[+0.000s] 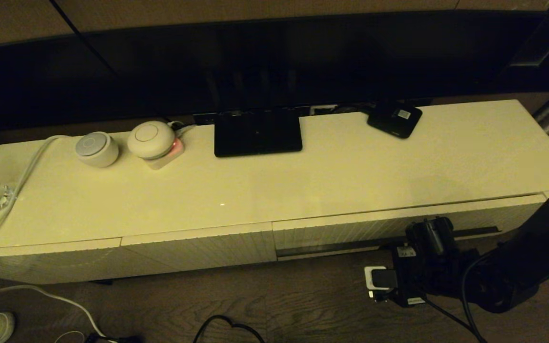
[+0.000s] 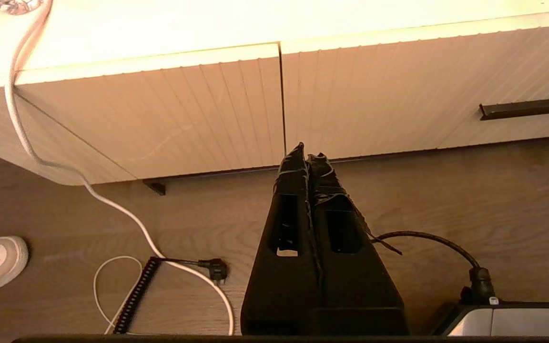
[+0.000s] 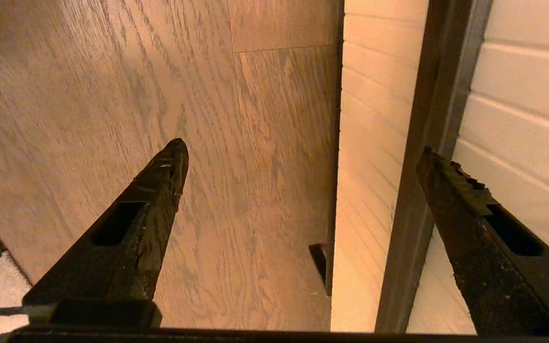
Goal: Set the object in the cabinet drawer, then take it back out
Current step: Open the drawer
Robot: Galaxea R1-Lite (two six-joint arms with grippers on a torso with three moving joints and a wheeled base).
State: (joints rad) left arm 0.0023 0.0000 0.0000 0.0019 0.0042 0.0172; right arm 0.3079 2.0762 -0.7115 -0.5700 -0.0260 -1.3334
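The cabinet drawer (image 1: 398, 224) sits pushed in, flush with the ribbed fronts beside it, its dark slot (image 1: 331, 247) running along the lower edge. The umbrella shows in no view. The right gripper (image 3: 303, 157) hangs just before that slot, fingers spread wide, holding nothing. The left gripper (image 2: 307, 151), fingers pressed together and empty, hovers low before the cabinet, near the seam left of the drawer.
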